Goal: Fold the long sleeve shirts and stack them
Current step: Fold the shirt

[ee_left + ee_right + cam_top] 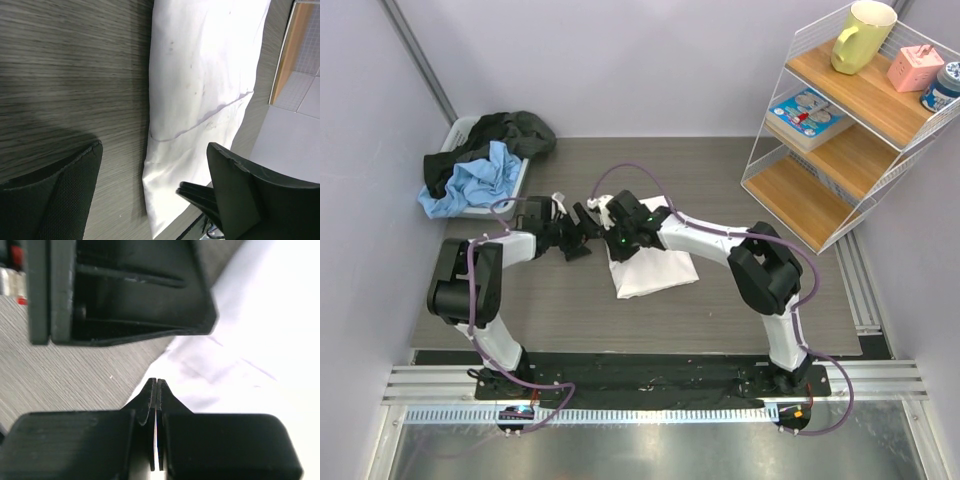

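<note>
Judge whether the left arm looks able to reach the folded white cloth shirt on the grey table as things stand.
Probably yes. The left gripper hangs open right at the edge of the white long sleeve shirt, with bare grey table beside it; only the shut right gripper crowds close.

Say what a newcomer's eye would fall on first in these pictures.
A white shirt lies folded mid-table. At its left edge the right gripper is shut on the cloth, and the left gripper hangs open beside it. A heap of dark and blue clothes fills a bin far left.
</note>
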Available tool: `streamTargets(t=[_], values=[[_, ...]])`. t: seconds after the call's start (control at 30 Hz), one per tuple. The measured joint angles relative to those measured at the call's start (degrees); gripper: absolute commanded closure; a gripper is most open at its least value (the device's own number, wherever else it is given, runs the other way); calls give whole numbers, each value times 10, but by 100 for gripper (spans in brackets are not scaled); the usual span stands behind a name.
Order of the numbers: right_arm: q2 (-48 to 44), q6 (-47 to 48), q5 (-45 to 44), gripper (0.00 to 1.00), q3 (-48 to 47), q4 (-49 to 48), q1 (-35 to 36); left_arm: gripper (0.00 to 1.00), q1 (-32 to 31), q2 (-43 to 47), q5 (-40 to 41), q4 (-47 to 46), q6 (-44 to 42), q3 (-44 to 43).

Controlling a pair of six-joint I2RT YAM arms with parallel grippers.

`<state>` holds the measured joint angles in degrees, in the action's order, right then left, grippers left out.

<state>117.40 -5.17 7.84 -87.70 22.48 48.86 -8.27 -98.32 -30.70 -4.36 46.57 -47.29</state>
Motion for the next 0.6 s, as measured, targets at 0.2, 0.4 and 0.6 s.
streamTargets(t=[0.2,0.4,0.6], values=[[-17,8,15,99,1,0,-26,19,-12,-14,-3,-35,30,0],[-20,19,28,95,13,19,-59,30,-30,-34,-19,-88,57,13],[-34,49,24,95,40,33,-129,30,-33,-57,-60,-166,83,40]])
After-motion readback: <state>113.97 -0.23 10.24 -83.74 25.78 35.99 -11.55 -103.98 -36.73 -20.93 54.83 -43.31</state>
